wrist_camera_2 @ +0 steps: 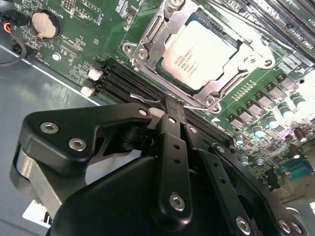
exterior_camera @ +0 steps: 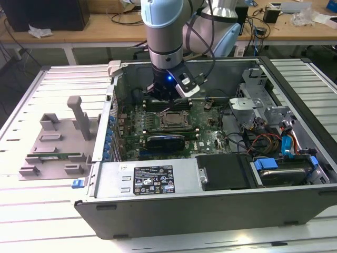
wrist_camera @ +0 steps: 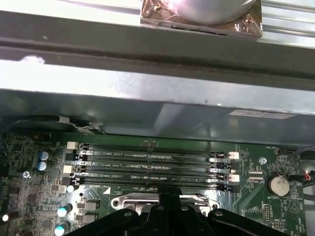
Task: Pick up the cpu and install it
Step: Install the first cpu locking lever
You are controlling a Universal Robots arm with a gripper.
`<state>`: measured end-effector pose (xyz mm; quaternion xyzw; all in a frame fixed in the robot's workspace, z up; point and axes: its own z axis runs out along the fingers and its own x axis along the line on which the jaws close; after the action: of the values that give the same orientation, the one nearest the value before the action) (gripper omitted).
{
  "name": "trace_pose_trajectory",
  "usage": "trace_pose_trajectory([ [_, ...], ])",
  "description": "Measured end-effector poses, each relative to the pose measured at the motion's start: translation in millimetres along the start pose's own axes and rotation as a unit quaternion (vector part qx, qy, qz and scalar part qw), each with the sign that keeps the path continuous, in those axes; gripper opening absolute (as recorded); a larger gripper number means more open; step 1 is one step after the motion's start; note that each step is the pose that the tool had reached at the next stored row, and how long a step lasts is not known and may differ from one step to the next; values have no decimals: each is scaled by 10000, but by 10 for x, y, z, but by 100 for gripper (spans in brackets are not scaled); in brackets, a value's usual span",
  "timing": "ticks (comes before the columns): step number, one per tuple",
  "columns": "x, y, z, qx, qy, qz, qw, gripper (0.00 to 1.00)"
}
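The cpu (exterior_camera: 172, 119) sits in its socket (wrist_camera_2: 150, 39) at the exterior view's centre, so placing looks done. The gripper (wrist_camera_2: 170, 105) hovers at the socket's edge, fingers pressed together, empty. Any move from here calls for clearing the metal frame

Silver-grey on the cpu (wrist_camera_2: 204, 49) top, faint dark print. Deep green across the motherboard (wrist_camera_2: 98, 29), striped with black memory slots (wrist_camera: 152, 167). Matte black on the gripper (wrist_camera_2: 170, 102), silver screw heads dotted along. Pale blue-grey on the arm (exterior_camera: 163, 26), bright blue at the wrist light (exterior_camera: 168, 79).
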<state>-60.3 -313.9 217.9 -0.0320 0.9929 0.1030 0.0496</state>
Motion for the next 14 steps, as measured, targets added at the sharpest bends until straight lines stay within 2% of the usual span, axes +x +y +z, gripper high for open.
trace_pose_trajectory([
  [1,1,-2,11,2,-1,7,10000,11],
  [3,3,-10,44,33,-58,286,9996,11],
  [14,-9,8,68,37,-69,332,9994,11],
])
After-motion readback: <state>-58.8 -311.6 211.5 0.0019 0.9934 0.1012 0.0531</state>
